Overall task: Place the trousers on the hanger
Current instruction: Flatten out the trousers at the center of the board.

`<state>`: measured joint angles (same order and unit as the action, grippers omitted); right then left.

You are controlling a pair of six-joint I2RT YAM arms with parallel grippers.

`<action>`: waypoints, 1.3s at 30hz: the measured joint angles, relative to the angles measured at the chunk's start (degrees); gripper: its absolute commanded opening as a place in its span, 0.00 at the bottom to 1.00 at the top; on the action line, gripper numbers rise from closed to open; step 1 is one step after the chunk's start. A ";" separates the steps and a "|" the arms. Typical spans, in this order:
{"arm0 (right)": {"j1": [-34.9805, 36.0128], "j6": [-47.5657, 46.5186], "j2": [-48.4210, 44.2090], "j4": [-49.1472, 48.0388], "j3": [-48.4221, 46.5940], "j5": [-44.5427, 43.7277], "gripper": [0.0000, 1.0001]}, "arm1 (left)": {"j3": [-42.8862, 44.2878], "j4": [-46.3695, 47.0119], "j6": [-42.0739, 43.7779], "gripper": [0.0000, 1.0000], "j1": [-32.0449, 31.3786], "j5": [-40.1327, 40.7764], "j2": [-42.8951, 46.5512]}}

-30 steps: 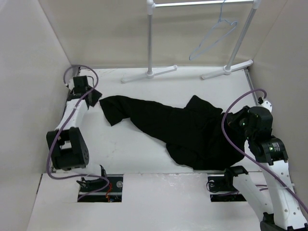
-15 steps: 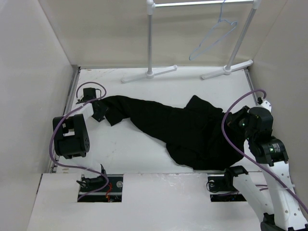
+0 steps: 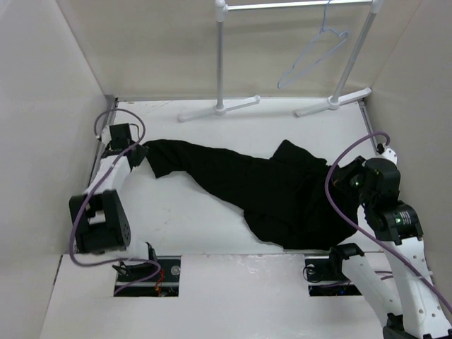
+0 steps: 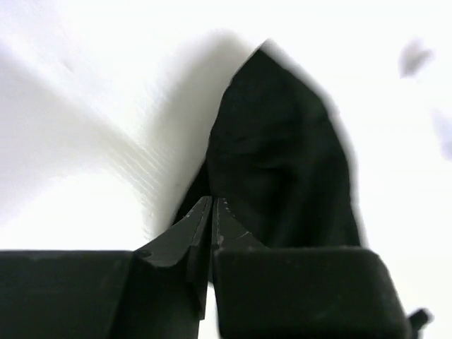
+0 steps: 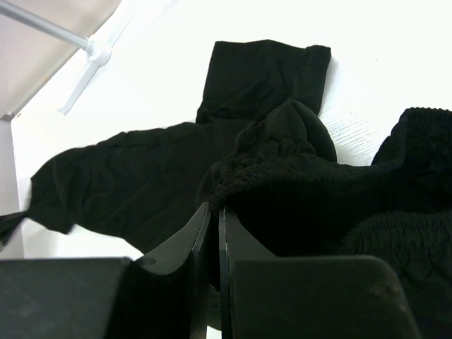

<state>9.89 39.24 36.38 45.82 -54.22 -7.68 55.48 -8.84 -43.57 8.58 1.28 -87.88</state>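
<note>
trousers (image 3: 233, 173) are lying spread across the surface (image 3: 191, 226). left claw (image 4: 212, 206) is clenching one leg end at the far left. right claw (image 5: 215, 212) is clenching the gathered waistband. hanger (image 3: 311, 59) is hanging on the rail (image 3: 296, 5), well apart from the trousers.

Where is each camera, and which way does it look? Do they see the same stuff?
Top external: high behind the robot, looking down on the table; shows left arm, right arm, the trousers, the hanger on the rail stand.
Left wrist: on the left arm, looking past the left gripper, shut, at a trouser leg end.
Right wrist: on the right arm, looking past the right gripper at the bunched waistband.
Shared: all three see the trousers.
</note>
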 measured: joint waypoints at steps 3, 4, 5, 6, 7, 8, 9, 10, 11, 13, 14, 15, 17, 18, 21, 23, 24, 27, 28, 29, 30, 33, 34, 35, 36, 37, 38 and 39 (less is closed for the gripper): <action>0.00 -0.11 -0.07 0.02 -0.02 0.00 0.04 | 0.90 -2.25 -0.26 0.00 0.81 3.17 9.92; 0.00 -0.24 -0.07 0.07 -0.09 0.00 0.04 | 2.12 -3.37 -0.37 0.00 1.11 4.02 13.05; 0.00 -0.31 -0.09 0.24 -0.33 -0.02 0.04 | 3.89 -4.52 -0.44 0.00 1.49 4.74 15.78; 0.00 -0.44 -0.15 0.55 -0.79 -0.02 0.04 | 5.64 -5.22 -0.48 0.00 1.73 5.22 17.88; 0.00 -0.48 -0.20 0.96 -1.66 -0.07 0.04 | 7.65 -5.88 -0.55 0.00 2.05 5.64 19.93; 0.04 -0.52 -0.17 1.62 -2.95 -0.11 0.04 | 9.60 -6.40 -0.70 0.00 2.47 6.01 21.75; 0.13 -0.63 -0.17 2.03 -4.33 -0.17 0.04 | 11.45 -7.04 -0.96 0.00 2.93 6.34 23.34; 0.35 -0.70 -0.15 2.78 -6.45 -0.31 0.03 | 13.09 -7.63 -1.27 0.00 3.58 6.58 24.85; 0.52 -0.87 -0.13 3.45 -8.63 -0.31 0.03 | 14.38 -8.11 -1.57 0.00 4.15 6.80 26.12; 0.83 -1.16 -0.04 4.59 -14.47 -0.35 0.03 | 16.46 -9.18 -2.27 0.01 5.55 7.17 28.76; 0.96 -1.40 0.07 5.31 -18.14 -0.33 0.03 | 17.14 -9.68 -2.54 0.02 6.29 7.32 30.08; 1.09 -1.70 0.13 5.70 -21.66 -0.35 0.03 | 17.70 -10.21 -2.60 0.02 7.04 7.50 31.32; 1.09 -2.47 0.37 6.03 -28.41 -0.72 0.04 | 18.18 -10.40 -1.99 0.02 8.35 8.44 33.51; 1.09 -3.06 -0.02 5.77 -31.04 -1.57 0.03 | 18.12 -10.27 -0.90 0.02 8.79 9.57 34.53; 1.38 -4.33 -1.27 4.83 -33.70 -5.70 0.03 | 14.25 -7.04 3.06 0.02 9.05 14.58 36.46; 1.44 -4.79 -1.27 4.31 -32.11 -8.07 0.02 | 9.66 -5.44 4.85 0.02 9.03 17.09 36.70; 1.38 -4.94 -1.01 4.00 -30.25 -9.05 0.02 | 7.04 -4.74 5.53 0.02 9.03 17.92 35.80; 0.61 -5.03 1.27 3.61 -23.26 -11.21 0.01 | 0.57 -3.72 6.25 0.02 9.05 18.99 29.40; 0.09 -5.01 2.43 3.63 -20.68 -11.39 0.01 | -0.92 -3.78 6.01 0.01 9.16 18.86 25.90; -0.68 -5.01 3.45 3.69 -18.49 -11.34 0.01 | -2.32 -3.93 5.40 0.00 9.31 18.18 22.47; -1.64 -4.98 4.39 3.82 -16.35 -11.28 0.01 | -3.37 -4.39 4.59 0.00 9.66 17.18 19.91; -3.63 -4.63 6.10 4.87 -12.50 -10.58 0.01 | -4.57 -6.67 0.90 0.00 12.00 12.98 15.41; -3.89 -4.42 6.29 5.14 -12.50 -10.23 0.01 | -3.98 -7.10 -0.20 0.00 12.46 11.87 14.99; -3.93 -4.11 6.38 5.07 -12.92 -9.73 0.01 | -2.29 -8.04 -1.38 0.00 12.74 10.84 14.53; -3.93 -3.80 6.60 5.07 -13.92 -8.98 0.01 | 0.70 -9.20 -2.40 0.00 12.55 9.86 13.88; -3.96 -3.56 6.97 5.03 -15.32 -8.28 0.01 | 4.68 -9.79 -3.26 0.00 11.72 8.87 13.03; -3.96 -3.37 7.58 4.92 -17.25 -7.63 0.01 | 8.81 -9.97 -3.89 0.00 10.69 7.98 12.31; -3.93 -3.19 8.24 4.63 -19.45 -6.97 0.01 | 13.75 -9.77 -4.44 0.00 9.27 7.08 11.61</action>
<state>5.96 36.05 44.62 50.46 -73.67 -14.66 69.23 -18.61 -48.01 17.85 8.36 -76.27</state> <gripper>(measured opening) 0.112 0.007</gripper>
